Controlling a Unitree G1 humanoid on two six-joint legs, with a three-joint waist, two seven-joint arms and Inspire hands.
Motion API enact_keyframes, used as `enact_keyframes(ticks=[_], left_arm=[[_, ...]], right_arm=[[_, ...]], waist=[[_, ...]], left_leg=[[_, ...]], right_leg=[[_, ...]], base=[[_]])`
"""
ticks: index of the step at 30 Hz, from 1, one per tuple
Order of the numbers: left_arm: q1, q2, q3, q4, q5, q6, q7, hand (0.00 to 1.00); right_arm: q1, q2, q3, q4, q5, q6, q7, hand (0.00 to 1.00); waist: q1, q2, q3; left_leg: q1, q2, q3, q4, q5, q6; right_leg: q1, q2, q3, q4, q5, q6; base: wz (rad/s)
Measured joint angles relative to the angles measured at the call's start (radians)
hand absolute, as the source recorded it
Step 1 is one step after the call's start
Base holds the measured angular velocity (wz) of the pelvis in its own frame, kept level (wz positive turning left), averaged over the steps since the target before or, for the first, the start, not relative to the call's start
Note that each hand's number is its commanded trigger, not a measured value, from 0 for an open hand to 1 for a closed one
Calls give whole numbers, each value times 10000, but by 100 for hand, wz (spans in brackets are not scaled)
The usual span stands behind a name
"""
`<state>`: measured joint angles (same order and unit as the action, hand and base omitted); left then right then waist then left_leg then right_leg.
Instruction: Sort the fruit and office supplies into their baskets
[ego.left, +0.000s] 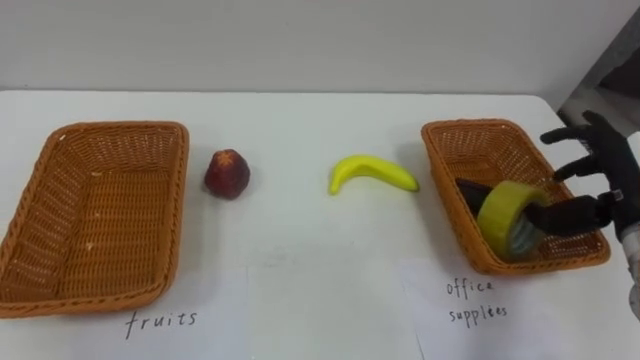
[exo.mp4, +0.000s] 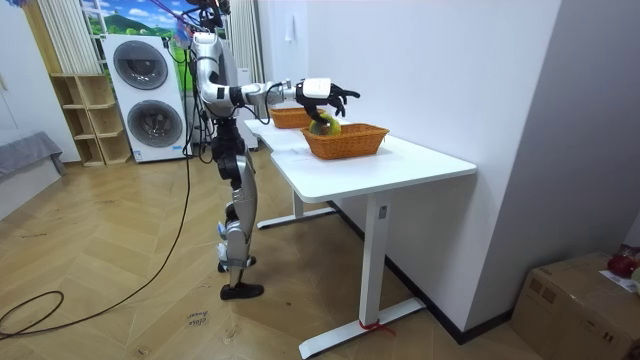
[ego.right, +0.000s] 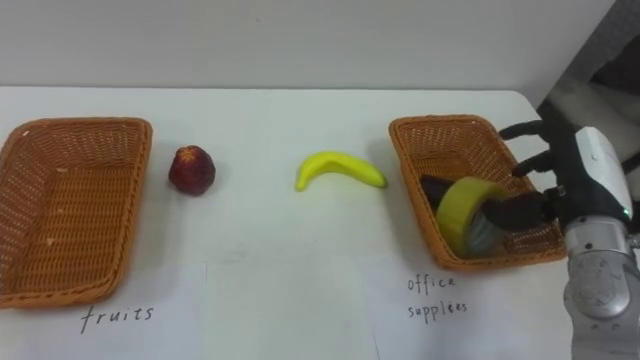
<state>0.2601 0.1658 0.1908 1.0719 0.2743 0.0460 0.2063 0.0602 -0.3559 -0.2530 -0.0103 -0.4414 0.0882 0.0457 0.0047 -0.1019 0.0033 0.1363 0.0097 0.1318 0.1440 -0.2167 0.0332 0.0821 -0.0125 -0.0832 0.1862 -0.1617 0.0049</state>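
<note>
My right hand (ego.left: 606, 160) hovers over the right side of the wicker basket (ego.left: 468, 127) labelled office supplies. Its fingers are partly bent, and its thumb reaches into a yellow tape roll (ego.left: 505, 216). The roll stands on edge inside the basket, tilted against the thumb. A black item (ego.left: 470, 190) lies in the basket behind the roll. A yellow banana (ego.left: 372, 172) lies on the white table just left of that basket. A dark red fruit (ego.left: 227, 173) sits further left, beside the wicker basket (ego.left: 120, 128) labelled fruits, which holds nothing.
The white table (ego.left: 300, 270) carries handwritten paper labels in front of each basket. A wall runs close behind the table's far edge. In the room view I stand at the table's long front side, right arm stretched over the near basket (exo.mp4: 345, 142).
</note>
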Motion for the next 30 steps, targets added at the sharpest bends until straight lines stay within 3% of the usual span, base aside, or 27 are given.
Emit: enact_keyframes(ticks=[19, 30], left_arm=[[-15, 0, -6, -86, 0, -6, -1, 0], [-9, 0, 4, -147, -1, -15, -1, 0]], right_arm=[[0, 0, 0, -1, 37, -46, -153, 0], [-1, 0, -3, -12, 40, -53, -219, 0]], waist=[[5, 83, 40], [4, 61, 19]], left_leg=[[7, -5, 1, 6, -1, 1], [-3, 0, -4, 6, -1, 0]], right_leg=[[10, -2, -8, 2, 0, 0], [3, -1, -27, 0, 0, 0]], base=[[0], [0]])
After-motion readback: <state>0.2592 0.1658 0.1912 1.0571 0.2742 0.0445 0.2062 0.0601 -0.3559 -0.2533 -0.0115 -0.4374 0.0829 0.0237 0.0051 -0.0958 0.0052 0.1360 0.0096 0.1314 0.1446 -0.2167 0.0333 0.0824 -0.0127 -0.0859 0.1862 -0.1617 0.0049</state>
